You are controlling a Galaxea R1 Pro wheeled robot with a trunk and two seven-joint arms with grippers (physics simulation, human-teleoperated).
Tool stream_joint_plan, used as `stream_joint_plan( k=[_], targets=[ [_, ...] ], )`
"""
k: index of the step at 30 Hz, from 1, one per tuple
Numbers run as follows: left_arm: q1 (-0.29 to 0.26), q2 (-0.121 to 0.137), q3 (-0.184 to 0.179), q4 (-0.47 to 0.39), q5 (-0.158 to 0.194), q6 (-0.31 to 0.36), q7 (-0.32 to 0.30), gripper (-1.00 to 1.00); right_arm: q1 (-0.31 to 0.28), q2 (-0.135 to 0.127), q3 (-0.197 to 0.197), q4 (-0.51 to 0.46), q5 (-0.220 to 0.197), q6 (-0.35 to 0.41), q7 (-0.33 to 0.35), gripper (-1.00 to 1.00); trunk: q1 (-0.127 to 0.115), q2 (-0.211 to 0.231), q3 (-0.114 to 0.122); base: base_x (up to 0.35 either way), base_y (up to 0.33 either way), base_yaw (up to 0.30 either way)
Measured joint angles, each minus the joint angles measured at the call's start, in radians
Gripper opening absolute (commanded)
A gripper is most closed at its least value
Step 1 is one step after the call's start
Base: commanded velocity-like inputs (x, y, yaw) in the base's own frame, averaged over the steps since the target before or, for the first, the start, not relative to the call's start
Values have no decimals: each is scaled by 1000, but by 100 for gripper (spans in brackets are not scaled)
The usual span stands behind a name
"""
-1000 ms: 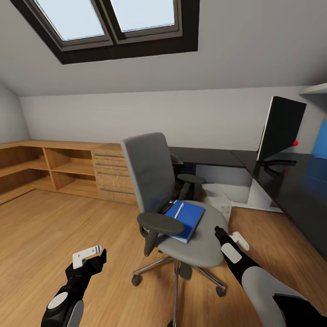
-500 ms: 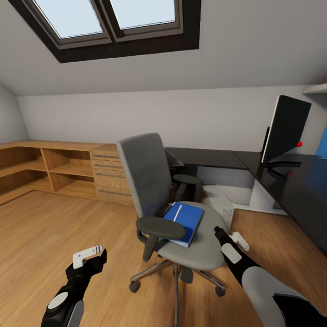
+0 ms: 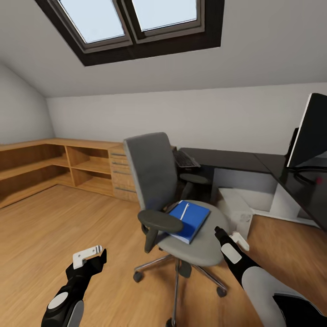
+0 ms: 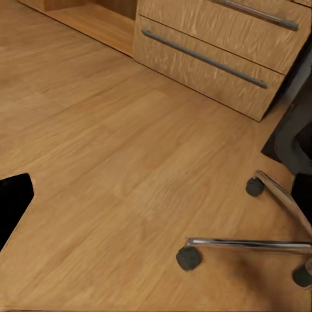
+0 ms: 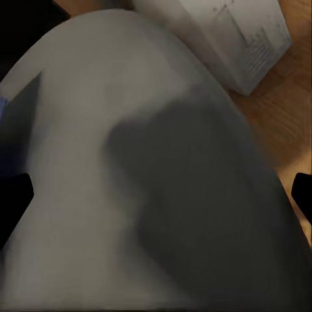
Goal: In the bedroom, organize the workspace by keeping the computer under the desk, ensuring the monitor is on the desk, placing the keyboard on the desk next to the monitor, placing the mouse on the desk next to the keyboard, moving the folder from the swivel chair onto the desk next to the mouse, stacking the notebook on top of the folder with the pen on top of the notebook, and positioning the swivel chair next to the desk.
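The grey swivel chair (image 3: 152,175) stands on the wood floor in front of me, apart from the black desk (image 3: 227,159). On its seat (image 5: 130,162) lies the blue folder (image 3: 190,220) with the white pen (image 3: 184,211) on top. The keyboard (image 3: 185,159) rests on the desk behind the chair back. The monitor (image 3: 313,129) stands on the desk at the right edge. The white computer (image 3: 236,211) sits on the floor by the desk. My right gripper (image 3: 231,238) is open beside the seat's edge. My left gripper (image 3: 88,258) is open over the floor. The mouse and the notebook are out of view.
A light-wood shelf unit (image 3: 45,165) and drawer chest (image 4: 214,39) line the far left wall. The chair's chrome base (image 4: 260,244) and casters spread over the floor near my left gripper. Skylights (image 3: 131,18) sit in the sloped ceiling.
The whole picture has shifted right, so the camera has moved: the monitor now sits at the right edge and more shelving shows. Both grippers hold the same pose.
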Motion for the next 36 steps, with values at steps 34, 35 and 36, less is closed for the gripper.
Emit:
stream_joint_plan(
  k=[34, 35, 36],
  targets=[
    [0, -3, -10, 5, -2, 0, -1, 100, 0, 0, 4, -2, -5, 0, 4, 100, 0, 0, 0, 97, 0, 216],
    [0, -3, -10, 5, -2, 0, -1, 100, 0, 0, 4, -2, -5, 0, 4, 100, 0, 0, 0, 0, 0, 4],
    [-1, -3, -10, 5, -2, 0, -1, 100, 0, 0, 4, -3, -5, 0, 3, 100, 0, 0, 0, 0, 0, 3]
  ],
)
